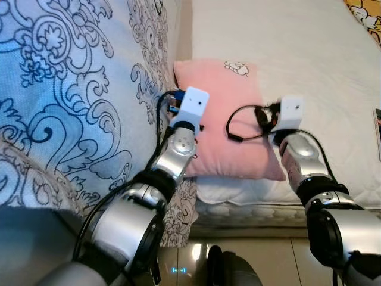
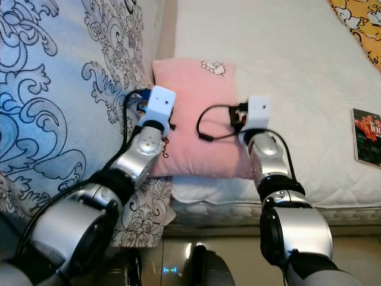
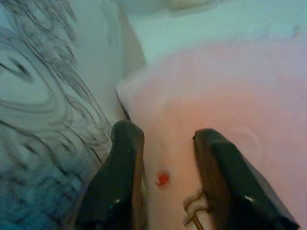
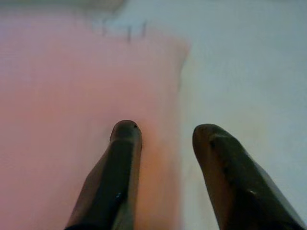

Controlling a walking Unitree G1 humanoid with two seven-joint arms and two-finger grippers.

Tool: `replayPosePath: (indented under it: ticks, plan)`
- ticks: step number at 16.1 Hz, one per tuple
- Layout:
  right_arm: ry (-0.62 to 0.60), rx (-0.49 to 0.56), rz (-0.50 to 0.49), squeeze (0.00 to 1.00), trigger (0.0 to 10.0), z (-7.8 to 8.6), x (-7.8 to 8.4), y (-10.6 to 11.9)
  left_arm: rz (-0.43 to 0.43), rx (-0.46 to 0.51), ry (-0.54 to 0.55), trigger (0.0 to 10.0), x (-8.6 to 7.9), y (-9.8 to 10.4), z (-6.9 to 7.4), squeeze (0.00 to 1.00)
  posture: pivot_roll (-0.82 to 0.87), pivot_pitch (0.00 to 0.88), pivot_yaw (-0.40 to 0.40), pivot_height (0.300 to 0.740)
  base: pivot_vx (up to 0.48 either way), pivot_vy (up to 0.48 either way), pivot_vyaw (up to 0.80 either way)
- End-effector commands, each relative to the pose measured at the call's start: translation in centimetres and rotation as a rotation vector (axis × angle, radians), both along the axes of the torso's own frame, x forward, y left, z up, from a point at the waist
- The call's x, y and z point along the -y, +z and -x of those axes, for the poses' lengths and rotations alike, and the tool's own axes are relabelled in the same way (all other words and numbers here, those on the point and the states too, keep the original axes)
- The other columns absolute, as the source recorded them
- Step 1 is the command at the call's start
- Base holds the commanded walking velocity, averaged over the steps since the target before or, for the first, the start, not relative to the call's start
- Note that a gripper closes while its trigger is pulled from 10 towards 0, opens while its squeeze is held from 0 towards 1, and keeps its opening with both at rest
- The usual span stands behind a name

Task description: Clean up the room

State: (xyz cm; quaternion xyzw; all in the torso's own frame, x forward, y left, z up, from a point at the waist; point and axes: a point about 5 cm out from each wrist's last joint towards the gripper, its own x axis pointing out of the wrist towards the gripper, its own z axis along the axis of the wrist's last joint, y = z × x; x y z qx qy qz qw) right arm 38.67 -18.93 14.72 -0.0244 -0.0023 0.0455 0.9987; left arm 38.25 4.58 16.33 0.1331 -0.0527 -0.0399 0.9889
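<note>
A pink pillow (image 1: 219, 119) with a small cartoon print lies on the white mattress (image 1: 297, 47), close to the bed's front edge. My left gripper (image 3: 165, 136) is open at the pillow's left edge, one finger beside the blue patterned quilt (image 1: 65, 89) and the other over the pink cloth. My right gripper (image 4: 165, 132) is open astride the pillow's right edge, with one finger over the pillow (image 4: 72, 86) and the other over the mattress (image 4: 249, 72). Nothing is held between either pair of fingers. In the eye views the white wrist cameras hide the fingers.
The quilt covers the bed's left side and hangs over its edge. A book (image 2: 366, 137) lies on the mattress at the far right, and a yellow printed cloth (image 2: 357, 24) lies at the back right. Glossy floor tiles (image 1: 250, 256) lie below the bed's edge.
</note>
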Motion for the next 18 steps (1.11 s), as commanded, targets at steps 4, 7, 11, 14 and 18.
replayPosePath:
  ticks: [4, 7, 11, 14, 18]
  plan:
    - [-0.038, 0.22, 0.043, 1.0, 10.0, 2.5, 1.0, 2.0, -0.01, 0.093, -0.075, 10.0, -2.1, 0.6, 2.3, 1.0, -0.05, 0.011, -0.037, 0.74, 0.0, 0.0, 0.0]
    - [-0.137, 0.273, 0.059, 1.0, 10.0, 8.3, 1.0, 0.3, 0.022, 0.047, -0.095, 10.0, -5.0, -2.3, 6.1, 1.0, -0.04, 0.0, -0.037, 0.74, 0.0, 0.0, 0.0]
    - [-0.211, 0.23, 0.089, 1.0, 10.0, 15.7, 2.2, -2.2, 0.093, 0.046, -0.057, 10.0, -9.0, -4.0, 10.9, 1.0, -0.06, 0.0, -0.046, 0.74, 0.0, 0.0, 0.0]
    - [-0.204, 0.143, 0.079, 1.0, 10.0, 16.7, 2.5, -4.0, 0.066, -0.021, -0.027, 10.0, -8.9, -5.5, 11.3, 1.0, -0.06, 0.0, -0.051, 0.74, 0.0, 0.0, 0.0]
    - [-0.182, -0.006, 0.031, 0.0, 10.0, 13.3, 3.1, -5.3, 0.175, -0.116, -0.038, 10.0, -8.5, -6.4, 10.0, 0.0, -0.09, 0.0, -0.014, 0.74, 0.0, -0.107, 0.0]
